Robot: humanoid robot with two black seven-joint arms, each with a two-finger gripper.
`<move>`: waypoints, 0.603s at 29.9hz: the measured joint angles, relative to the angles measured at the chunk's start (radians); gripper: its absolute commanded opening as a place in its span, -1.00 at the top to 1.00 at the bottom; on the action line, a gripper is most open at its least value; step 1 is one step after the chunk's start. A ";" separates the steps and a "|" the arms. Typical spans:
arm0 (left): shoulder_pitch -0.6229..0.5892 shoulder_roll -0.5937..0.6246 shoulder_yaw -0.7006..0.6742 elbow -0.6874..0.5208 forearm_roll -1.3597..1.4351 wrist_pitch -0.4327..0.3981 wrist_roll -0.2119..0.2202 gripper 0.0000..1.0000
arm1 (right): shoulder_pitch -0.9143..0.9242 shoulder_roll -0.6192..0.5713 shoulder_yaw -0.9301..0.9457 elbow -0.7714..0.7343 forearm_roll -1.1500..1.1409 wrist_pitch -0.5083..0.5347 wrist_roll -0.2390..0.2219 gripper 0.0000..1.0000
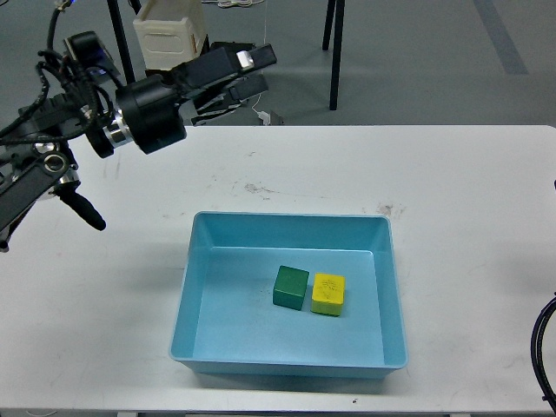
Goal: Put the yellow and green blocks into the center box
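A green block [291,287] and a yellow block [327,294] lie side by side, touching, on the floor of the light blue box [199,280] at the middle of the white table. My left gripper [250,73] is open and empty, raised high over the table's far left edge, well away from the box. My right gripper is out of view; only a cable shows at the right edge.
The white table [469,200] surrounds the box. Behind the table on the floor stand a cream bin [169,35] on a dark crate and a grey bin [228,76], between black table legs [334,52].
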 measured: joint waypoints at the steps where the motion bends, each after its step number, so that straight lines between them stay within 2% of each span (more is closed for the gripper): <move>1: 0.025 -0.001 -0.012 -0.001 -0.057 0.000 0.000 -0.98 | 0.006 0.000 0.000 0.001 0.051 0.005 -0.008 -1.00; 2: 0.053 -0.002 -0.020 -0.001 -0.131 0.007 0.000 -0.98 | 0.013 0.000 0.000 0.001 0.122 0.010 -0.022 -1.00; 7: 0.156 -0.001 -0.028 -0.008 -0.539 0.157 0.000 -1.00 | 0.022 -0.001 0.007 -0.007 0.528 0.014 -0.137 -1.00; 10: 0.190 -0.004 -0.025 -0.013 -0.714 0.212 0.000 -1.00 | 0.021 0.008 0.019 -0.009 0.697 0.014 -0.190 -1.00; 18: 0.316 -0.038 -0.022 -0.090 -1.054 0.239 0.000 -1.00 | -0.015 0.028 0.057 -0.013 0.786 0.013 -0.214 -1.00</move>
